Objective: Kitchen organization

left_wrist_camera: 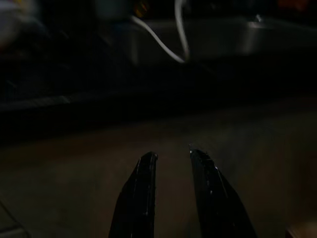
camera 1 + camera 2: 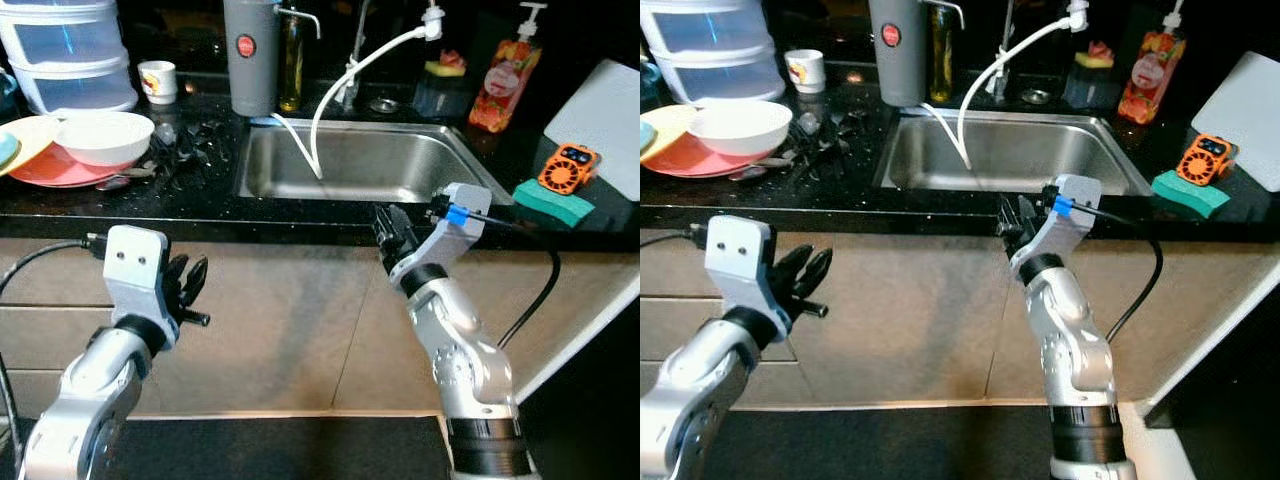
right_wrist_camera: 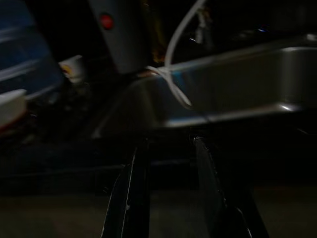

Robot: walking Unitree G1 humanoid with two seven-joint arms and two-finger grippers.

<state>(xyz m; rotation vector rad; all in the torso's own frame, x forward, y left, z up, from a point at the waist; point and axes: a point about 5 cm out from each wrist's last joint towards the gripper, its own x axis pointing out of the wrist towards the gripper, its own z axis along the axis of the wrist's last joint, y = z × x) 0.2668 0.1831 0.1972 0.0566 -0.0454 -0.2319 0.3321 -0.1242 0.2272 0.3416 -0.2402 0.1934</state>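
Arms: silver, rounded jointed segments, black collars
Left gripper [image 2: 190,285]: black fingers, silver block with two screws
Right gripper [image 2: 392,235]: black fingers, blue clip, black cable

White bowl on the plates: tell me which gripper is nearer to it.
Left. The left gripper hangs below the counter edge, under the white bowl. The right gripper is at the counter front by the sink, far across from the bowl.

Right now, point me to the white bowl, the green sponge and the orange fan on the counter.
white bowl [image 2: 103,136], left eye view, on its outer side wall.
green sponge [image 2: 553,201], left eye view, on its top face.
orange fan [image 2: 569,167], left eye view, on the middle of its front face.
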